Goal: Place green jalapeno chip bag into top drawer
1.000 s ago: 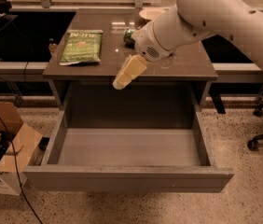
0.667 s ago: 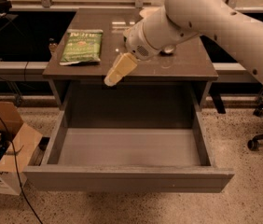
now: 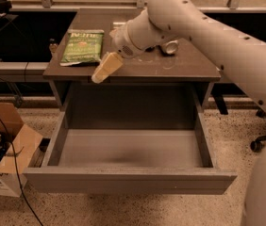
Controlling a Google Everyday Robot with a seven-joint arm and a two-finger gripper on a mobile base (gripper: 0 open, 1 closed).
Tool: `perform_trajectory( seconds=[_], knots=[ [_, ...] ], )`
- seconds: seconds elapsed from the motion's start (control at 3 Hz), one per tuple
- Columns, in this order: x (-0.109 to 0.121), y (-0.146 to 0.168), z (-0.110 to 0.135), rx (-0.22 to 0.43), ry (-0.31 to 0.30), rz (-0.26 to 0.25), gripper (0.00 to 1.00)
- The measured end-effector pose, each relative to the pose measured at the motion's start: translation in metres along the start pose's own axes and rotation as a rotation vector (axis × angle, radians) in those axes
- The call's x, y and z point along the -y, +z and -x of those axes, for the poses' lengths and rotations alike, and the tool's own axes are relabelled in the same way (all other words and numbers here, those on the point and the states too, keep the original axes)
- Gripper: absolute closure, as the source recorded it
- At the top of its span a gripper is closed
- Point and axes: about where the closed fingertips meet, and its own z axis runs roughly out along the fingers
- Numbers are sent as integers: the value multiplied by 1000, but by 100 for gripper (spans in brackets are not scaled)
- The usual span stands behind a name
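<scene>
Hand (image 3: 105,68) has shifted left toward green jalapeno chip bag (image 3: 82,46), which lies flat on table (image 3: 170,67); gripper is open. Approach bag's near edge squarely; top drawer (image 3: 128,180) stands open

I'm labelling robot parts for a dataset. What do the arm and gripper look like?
The arm is thick, white and rounded, with small dark dots along its casing. The gripper, at the front edge of the cabinet top, is pale tan.
</scene>
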Motion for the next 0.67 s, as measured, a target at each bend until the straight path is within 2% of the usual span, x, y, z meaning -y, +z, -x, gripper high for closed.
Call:
perform_trajectory(
  seconds=[0.67],
  knots=[
    [20, 48, 11, 51, 9, 29, 0]
  ],
)
